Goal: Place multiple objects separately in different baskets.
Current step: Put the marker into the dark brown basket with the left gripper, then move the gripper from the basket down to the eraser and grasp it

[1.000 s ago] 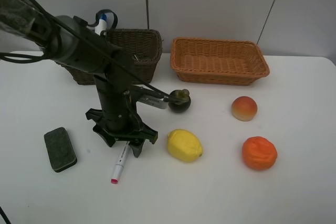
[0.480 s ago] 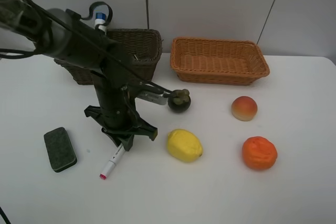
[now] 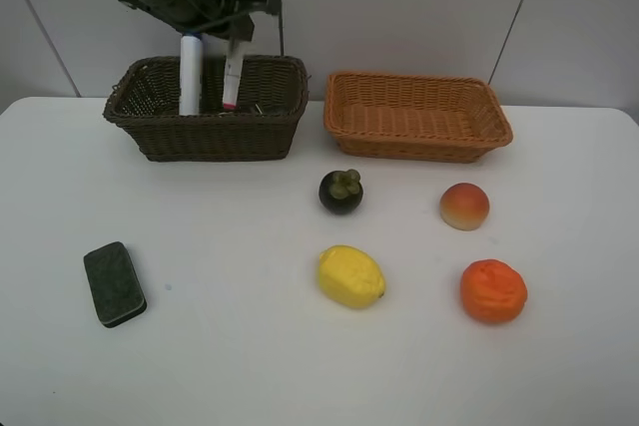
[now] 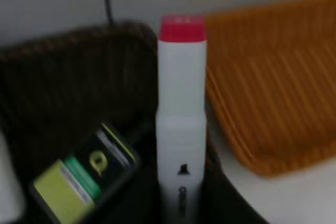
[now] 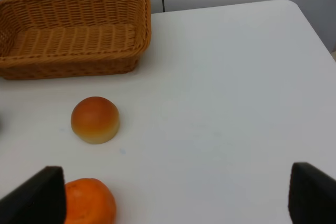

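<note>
Over the dark basket (image 3: pixel 205 137), my left gripper (image 3: pixel 240 19) is pinched tight on the marker (image 4: pixel 181 129), holding it upright with the pink cap pointing down into the basket; I can't tell whether the tip touches the bottom. Just beside it the tube (image 3: pixel 190 75) stands in the same basket, and my left wrist view shows a small box lying on its floor. So I'd count two items as delivered and the marker as nearly there, needing only a release. My right gripper (image 5: pixel 172 203) is spread wide and holds nothing, hovering above the table (image 5: pixel 226 103) near the peach (image 5: pixel 95 119) and the orange (image 5: pixel 89 208). Farther out, the tan basket (image 3: pixel 417 137) has nothing in it that I can see. Left to do, by my reckoning: the eraser (image 3: pixel 114 283), alone at the table's left, and the mangosteen (image 3: pixel 340 191), lemon (image 3: pixel 350 276), peach and orange, all lying in front of the tan basket and presumably bound for it. Roughly a third done, I'd say
</note>
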Motion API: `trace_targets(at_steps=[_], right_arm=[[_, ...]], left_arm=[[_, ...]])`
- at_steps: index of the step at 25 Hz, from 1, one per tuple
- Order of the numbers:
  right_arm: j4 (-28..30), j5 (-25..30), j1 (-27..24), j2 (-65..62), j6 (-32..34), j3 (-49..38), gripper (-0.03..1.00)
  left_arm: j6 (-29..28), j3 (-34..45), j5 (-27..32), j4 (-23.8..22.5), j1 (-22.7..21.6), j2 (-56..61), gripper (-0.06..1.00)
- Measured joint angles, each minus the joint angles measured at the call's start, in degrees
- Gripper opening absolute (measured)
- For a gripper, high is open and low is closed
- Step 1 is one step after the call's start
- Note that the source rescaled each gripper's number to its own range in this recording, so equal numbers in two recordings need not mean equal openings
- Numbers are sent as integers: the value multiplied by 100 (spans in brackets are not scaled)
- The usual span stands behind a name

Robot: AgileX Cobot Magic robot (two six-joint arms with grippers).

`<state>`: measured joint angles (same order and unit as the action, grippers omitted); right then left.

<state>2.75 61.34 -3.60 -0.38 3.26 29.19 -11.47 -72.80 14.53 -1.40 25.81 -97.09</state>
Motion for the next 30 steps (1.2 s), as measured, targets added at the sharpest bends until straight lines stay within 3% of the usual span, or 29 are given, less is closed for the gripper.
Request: trace_targets(at_steps=[4,9,10,11,14,16,19,24,30], right_arm=[[0,0,0,0,0,0,83],[0,0,0,0,0,0,83],[0,0,0,0,0,0,83],[0,0,0,0,0,0,83],[0,0,0,0,0,0,83],[0,0,0,0,0,0,83],[0,0,0,0,0,0,83],[0,0,0,0,0,0,83],[0,0,0,0,0,0,83]], left_arm=[[0,-8,-1453,-17,-602,-520,2],[0,-8,-2282,-19,-1029,-1203,3],[0,-8,-2319,-23,-1065,-1313,10],[0,-8,-2347,-23,-1082,-1403,25],[7,-8,-2367,-23,-1096,-1529,80],[12,-8,-2367,-23,-1096,-1529,94],[18,-8,-2282,-23,-1096,-1513,99],[-136,-8,-809,44,-1096,-984,100],[-605,-19,2519,530,-1096,56,100]])
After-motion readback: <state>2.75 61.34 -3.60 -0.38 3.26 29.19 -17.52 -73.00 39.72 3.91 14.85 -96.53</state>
